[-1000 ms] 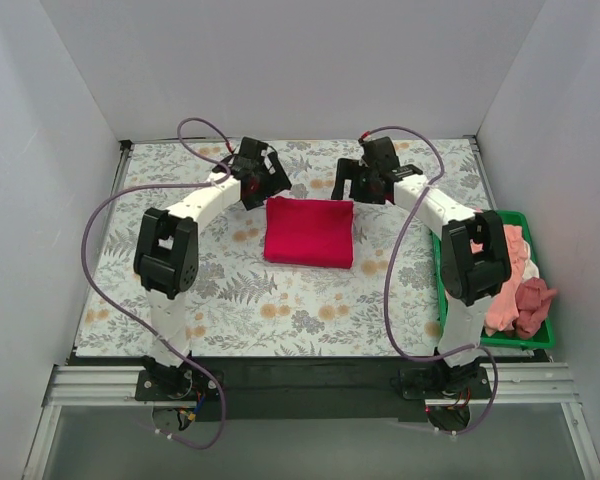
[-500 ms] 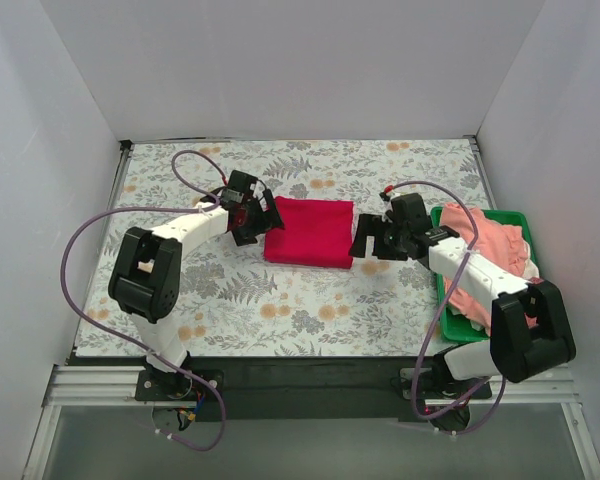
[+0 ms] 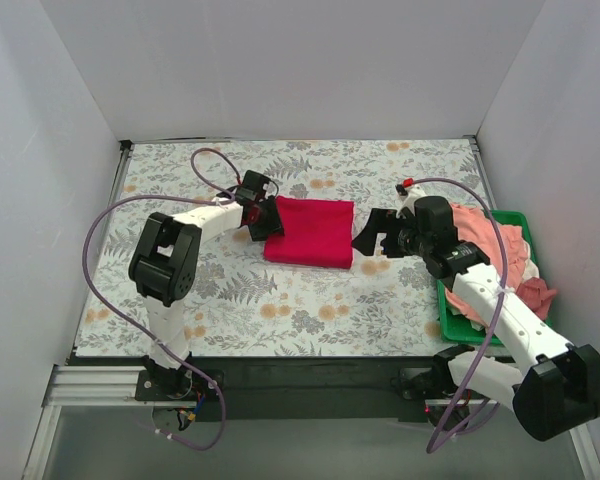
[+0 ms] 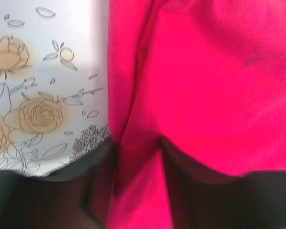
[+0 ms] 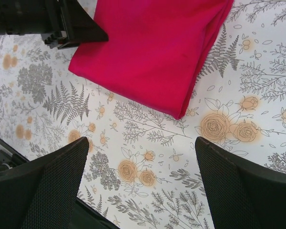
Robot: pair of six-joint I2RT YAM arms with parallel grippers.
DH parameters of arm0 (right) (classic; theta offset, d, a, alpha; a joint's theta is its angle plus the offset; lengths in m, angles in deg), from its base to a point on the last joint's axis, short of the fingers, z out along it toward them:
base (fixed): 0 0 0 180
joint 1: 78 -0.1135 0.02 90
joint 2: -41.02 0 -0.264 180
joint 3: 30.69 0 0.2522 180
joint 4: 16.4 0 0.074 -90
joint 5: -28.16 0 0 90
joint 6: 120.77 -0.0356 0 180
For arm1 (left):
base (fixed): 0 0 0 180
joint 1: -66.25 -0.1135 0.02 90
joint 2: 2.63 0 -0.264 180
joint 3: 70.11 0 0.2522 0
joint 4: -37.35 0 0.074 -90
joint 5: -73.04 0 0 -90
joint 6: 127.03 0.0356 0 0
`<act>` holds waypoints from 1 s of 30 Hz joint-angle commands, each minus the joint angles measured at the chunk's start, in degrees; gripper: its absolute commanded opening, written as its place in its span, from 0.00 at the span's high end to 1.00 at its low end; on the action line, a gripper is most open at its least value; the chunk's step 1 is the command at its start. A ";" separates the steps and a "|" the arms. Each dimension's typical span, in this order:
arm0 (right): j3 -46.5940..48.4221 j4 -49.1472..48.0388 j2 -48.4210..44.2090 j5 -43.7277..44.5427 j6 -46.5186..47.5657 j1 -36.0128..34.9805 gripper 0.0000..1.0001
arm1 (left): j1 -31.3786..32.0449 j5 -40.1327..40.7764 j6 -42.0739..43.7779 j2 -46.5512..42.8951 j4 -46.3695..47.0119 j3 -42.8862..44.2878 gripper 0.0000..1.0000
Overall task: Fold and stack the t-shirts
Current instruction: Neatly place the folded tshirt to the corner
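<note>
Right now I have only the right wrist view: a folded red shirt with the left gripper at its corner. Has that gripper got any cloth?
Observer: In the left wrist view, a fold of the red t-shirt fills the gap between the left gripper's fingers. I cannot tell how firmly it is gripped.
Operator: Are there more shirts anywhere?
Observer: Yes. The top camera shows pink t-shirts heaped unfolded in a green bin on the right side.
</note>
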 commanded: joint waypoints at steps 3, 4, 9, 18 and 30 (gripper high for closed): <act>-0.76 0.26 -4.91 -0.06 0.71 0.00 0.02 | 0.29 4.85 1.94 4.14 -2.04 3.87 0.77; -0.84 0.61 -5.78 0.29 0.89 0.00 0.02 | 0.29 5.39 2.03 4.75 -3.18 5.45 0.85; -0.93 3.16 -7.46 3.81 3.43 0.00 0.02 | 0.29 14.77 2.29 6.96 -8.19 9.24 1.00; -0.58 5.62 -7.20 9.70 7.57 0.09 0.02 | -4.27 28.60 8.44 6.52 -10.40 13.54 1.00; 0.30 7.03 -4.83 19.45 10.65 0.44 0.02 | -19.38 29.13 26.00 13.01 -1.53 23.56 1.00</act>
